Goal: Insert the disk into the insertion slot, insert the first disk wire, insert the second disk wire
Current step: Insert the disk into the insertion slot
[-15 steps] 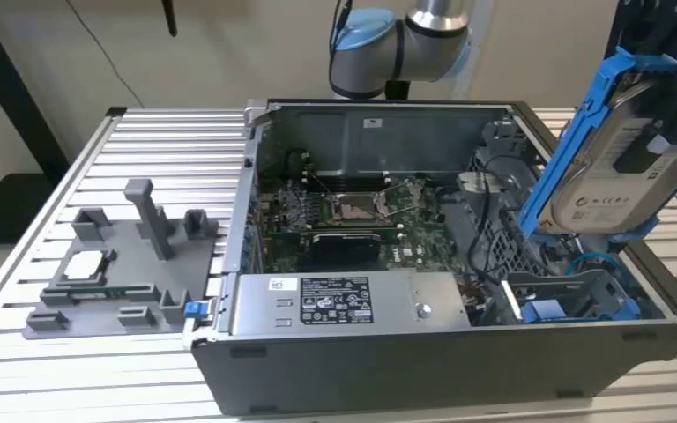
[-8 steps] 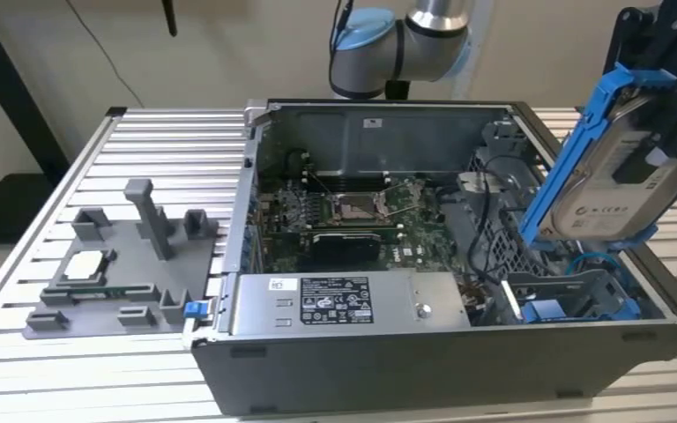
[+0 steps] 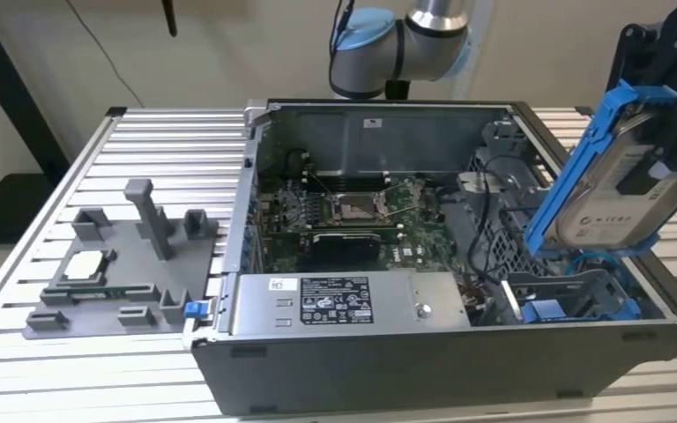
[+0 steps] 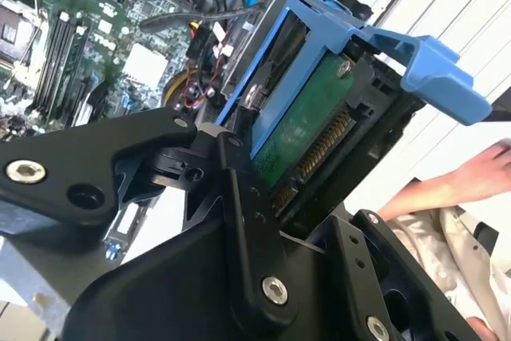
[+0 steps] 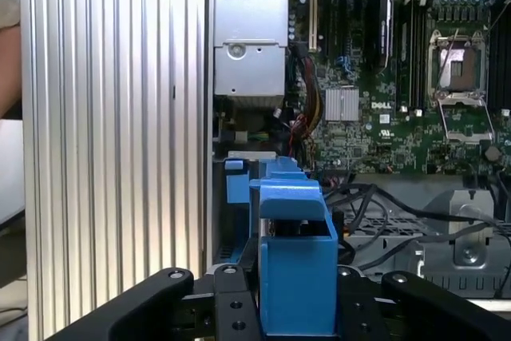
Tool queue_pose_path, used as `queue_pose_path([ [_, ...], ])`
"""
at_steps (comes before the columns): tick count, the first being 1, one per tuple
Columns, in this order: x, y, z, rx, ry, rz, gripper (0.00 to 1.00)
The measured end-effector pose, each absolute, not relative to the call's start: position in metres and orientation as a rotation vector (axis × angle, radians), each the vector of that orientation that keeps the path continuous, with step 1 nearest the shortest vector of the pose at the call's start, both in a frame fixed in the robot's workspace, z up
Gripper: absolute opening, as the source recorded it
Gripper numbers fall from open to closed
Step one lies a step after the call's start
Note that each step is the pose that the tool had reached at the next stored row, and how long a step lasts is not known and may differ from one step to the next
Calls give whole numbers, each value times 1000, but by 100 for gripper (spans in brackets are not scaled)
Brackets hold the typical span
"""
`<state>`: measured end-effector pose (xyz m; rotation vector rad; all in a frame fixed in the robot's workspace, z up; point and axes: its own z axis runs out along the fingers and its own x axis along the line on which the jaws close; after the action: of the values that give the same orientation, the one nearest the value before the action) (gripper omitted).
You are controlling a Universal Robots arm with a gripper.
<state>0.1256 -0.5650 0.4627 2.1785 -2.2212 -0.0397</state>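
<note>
The disk, silver-grey in a bright blue carrier frame, hangs tilted above the right end of the open computer case. My black gripper is shut on its upper part. In the second wrist view the disk's green circuit board and blue carrier sit between the black fingers. In the first wrist view the blue carrier stands between the fingers. The insertion slot, a grey sheet-metal bay with blue rails, lies below the disk at the case's near right corner, and the disk is clear of it.
A grey power supply box lies beside the slot, with the green motherboard behind it. Black cables run near the drive cage. A grey fixture sits on the ribbed table at the exterior view's left. A person's hand is close by.
</note>
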Motion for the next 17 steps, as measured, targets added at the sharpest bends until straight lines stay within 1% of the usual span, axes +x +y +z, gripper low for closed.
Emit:
queue_pose_path([
  [17, 131, -569, 442, 2175, -2224, -40, 0],
])
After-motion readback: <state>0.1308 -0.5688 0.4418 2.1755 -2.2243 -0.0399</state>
